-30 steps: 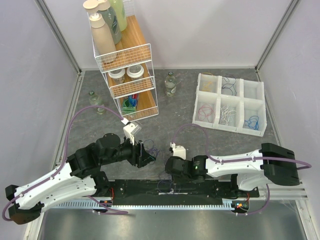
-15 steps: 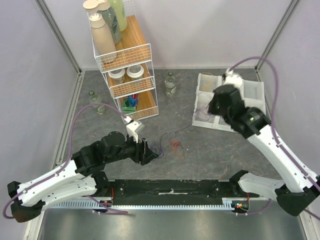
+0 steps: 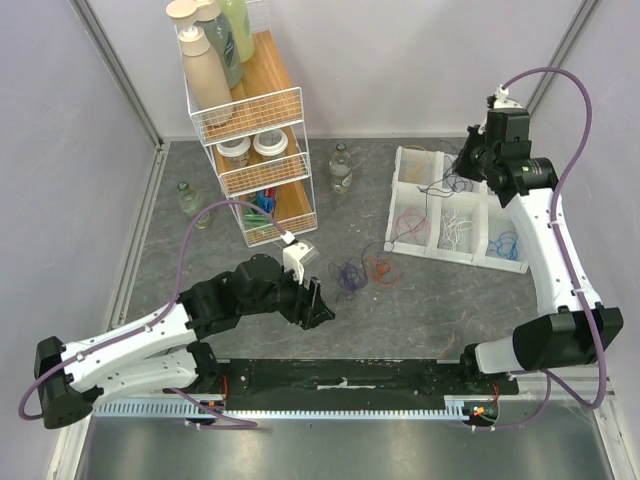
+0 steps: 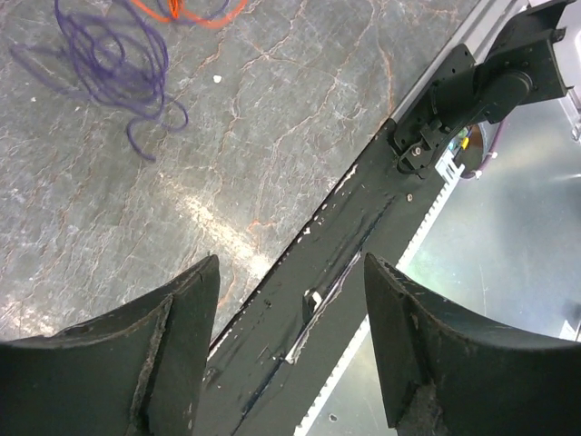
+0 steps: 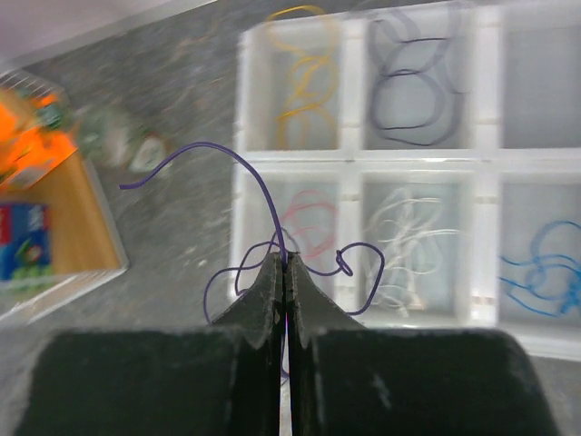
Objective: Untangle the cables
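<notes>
Right gripper pinches purple cable above tray; cells hold yellow, purple, seemingly pink, white, blue loops. Left gripper wide.

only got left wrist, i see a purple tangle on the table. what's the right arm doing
observer: right gripper is shut on a purple cable, up over the white tray.
operator: anything in the tray
observer: a dark cable lies in the top middle compartment, seen from the right wrist.
operator: and near the fingertips
observer: a pink cable, in the lower left compartment of that view.
</notes>
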